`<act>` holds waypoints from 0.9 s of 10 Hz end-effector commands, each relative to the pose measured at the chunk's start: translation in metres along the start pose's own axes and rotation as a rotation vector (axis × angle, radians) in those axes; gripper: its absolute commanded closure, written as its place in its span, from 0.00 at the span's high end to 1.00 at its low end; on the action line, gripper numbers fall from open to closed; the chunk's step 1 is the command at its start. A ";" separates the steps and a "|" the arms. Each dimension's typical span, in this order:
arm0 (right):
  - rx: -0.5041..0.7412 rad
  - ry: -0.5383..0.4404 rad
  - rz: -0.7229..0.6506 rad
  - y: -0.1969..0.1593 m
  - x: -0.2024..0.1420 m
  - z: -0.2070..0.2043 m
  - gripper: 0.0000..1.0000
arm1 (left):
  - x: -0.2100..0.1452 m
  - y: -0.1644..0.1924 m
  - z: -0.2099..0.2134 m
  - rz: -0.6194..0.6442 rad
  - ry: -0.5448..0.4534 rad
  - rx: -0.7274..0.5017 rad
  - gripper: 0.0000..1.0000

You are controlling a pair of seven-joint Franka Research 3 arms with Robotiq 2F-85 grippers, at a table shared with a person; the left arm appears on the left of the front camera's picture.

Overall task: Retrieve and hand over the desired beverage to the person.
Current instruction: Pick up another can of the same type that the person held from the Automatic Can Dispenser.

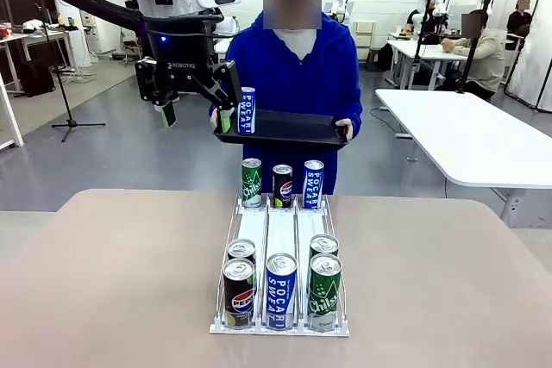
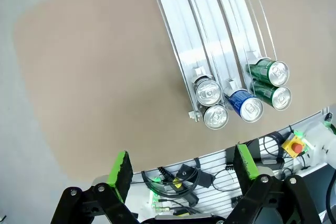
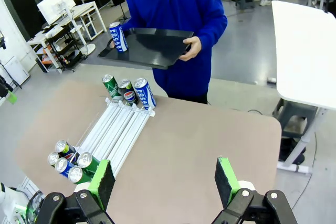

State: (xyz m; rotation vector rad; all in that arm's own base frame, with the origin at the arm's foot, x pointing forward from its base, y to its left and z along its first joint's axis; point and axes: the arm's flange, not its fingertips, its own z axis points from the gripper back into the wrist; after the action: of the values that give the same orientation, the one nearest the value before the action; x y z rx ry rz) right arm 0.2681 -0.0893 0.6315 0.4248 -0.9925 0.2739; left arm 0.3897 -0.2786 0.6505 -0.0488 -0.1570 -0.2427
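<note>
Blue can (image 1: 247, 110) upright on tray (image 1: 293, 132), left pincer (image 1: 197, 115) beside.

Nine drink cans (image 1: 246, 109) are showing in all. Three blue Pocari Sweat cans (image 1: 281, 289) are counting among them, with three green Chilsung cans (image 1: 324, 292) and two black Pepsi cans (image 1: 239, 292); one hidden-label can (image 1: 241, 252) is standing behind the front Pepsi. One clear rack (image 1: 280, 230) with three lanes is holding eight cans; one black tray (image 1: 293, 127) is carrying the ninth; one person (image 1: 293, 75) is holding that tray.
</note>
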 end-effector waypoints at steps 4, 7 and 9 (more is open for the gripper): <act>0.024 -0.004 0.002 -0.001 0.000 -0.002 1.00 | -0.013 0.024 0.002 -0.164 -0.047 -0.012 1.00; 0.024 -0.004 0.002 -0.001 0.000 -0.002 1.00 | -0.045 0.151 0.025 -0.488 -0.181 -0.193 1.00; 0.024 -0.004 0.002 -0.001 0.000 -0.002 1.00 | -0.062 0.202 0.026 -0.486 -0.261 -0.324 1.00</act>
State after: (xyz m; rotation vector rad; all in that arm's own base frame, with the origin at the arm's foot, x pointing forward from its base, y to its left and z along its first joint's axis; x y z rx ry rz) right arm 0.2682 -0.0898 0.6314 0.4280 -0.9930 0.2739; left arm 0.3799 -0.0715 0.6769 -0.2540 -0.4029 -0.7287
